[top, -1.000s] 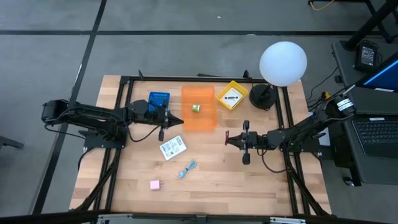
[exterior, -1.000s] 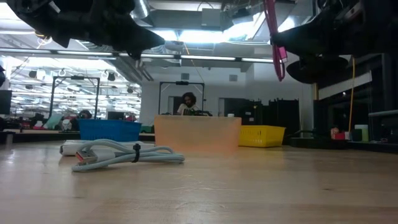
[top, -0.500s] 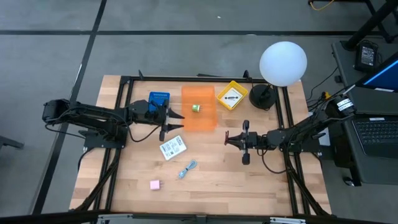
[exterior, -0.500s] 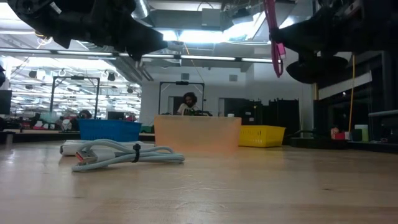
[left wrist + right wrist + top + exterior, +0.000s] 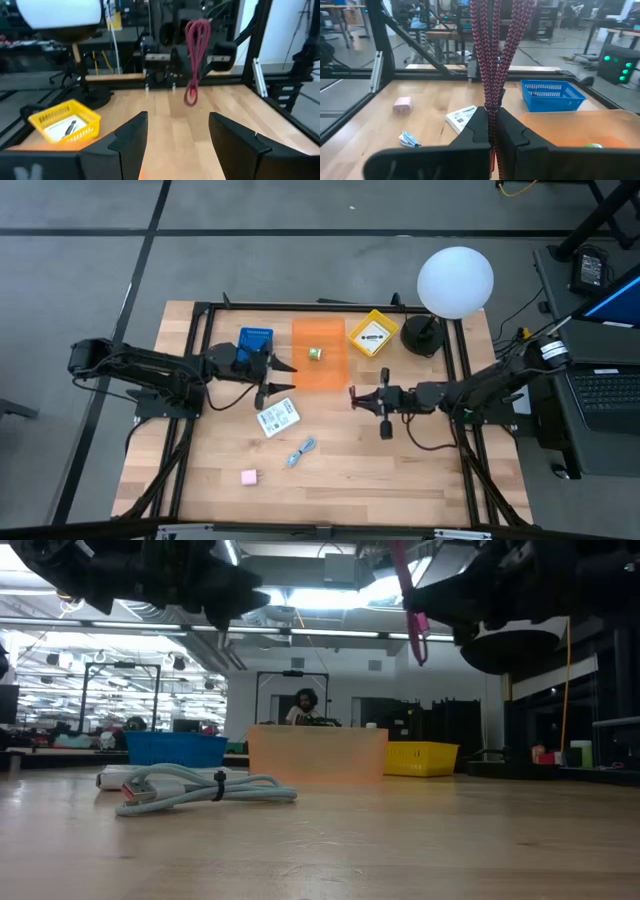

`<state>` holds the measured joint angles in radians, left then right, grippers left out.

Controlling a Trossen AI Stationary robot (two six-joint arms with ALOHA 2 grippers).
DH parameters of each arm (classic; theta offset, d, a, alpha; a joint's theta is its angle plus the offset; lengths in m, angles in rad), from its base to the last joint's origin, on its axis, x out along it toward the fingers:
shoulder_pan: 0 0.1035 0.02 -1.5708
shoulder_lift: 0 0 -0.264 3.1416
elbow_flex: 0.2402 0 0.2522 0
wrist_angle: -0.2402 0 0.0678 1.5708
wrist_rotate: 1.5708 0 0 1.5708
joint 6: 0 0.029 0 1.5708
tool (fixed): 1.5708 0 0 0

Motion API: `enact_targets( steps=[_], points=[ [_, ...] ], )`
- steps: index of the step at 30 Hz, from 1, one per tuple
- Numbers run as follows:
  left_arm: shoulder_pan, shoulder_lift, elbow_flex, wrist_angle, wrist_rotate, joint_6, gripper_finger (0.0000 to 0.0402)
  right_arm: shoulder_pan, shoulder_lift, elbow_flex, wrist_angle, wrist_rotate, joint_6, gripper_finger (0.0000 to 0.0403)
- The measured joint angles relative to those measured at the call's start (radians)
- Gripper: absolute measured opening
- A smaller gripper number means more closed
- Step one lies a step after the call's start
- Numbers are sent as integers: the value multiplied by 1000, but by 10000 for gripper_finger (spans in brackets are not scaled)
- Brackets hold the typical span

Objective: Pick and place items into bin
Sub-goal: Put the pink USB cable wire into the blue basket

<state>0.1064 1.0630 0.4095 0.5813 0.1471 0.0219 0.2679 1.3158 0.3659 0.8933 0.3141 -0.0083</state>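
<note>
Dark-red cord (image 5: 495, 60) hangs lengthwise from the right end effector (image 5: 383, 401), clamped on it, just right of the orange bin (image 5: 320, 358).

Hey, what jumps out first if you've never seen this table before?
The white globe lamp at the table's far right corner. Then the dark-red cord dangling from the right tool, shut on it beside the orange bin. The left tool hangs open between the blue basket and that bin.

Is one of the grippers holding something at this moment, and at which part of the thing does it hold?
The right gripper is shut on the dark-red cord, pinching the bundled loops near their tied middle. The left gripper is open and holds nothing.
</note>
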Motion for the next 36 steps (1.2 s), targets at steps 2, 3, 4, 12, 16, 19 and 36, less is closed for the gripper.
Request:
enact_targets(
  steps=[2, 3, 4, 12, 16, 19, 36],
  points=[
    [-12, 0, 0, 24, 0, 0, 207, -24, 21, 12, 4, -24, 1, 0],
    [-17, 0, 0, 39, 0, 1, 207, -36, 35, 20, 7, -29, 0, 0],
    [-23, 0, 0, 49, 0, 7, 207, -48, 48, 28, 7, -39, -1, 0],
    [-48, 0, 0, 46, -71, 19, 204, -119, 162, 156, 29, -225, -77, 0],
    [-60, 0, 0, 46, -103, 17, 207, -147, 221, 227, 26, -271, -81, 0],
    [-74, 0, 0, 45, -103, 9, 207, -168, 267, 273, 16, -301, -85, 0],
    [-121, 0, 0, 44, -142, -28, 207, -259, 431, 488, -14, -483, -110, 0]
  ],
)
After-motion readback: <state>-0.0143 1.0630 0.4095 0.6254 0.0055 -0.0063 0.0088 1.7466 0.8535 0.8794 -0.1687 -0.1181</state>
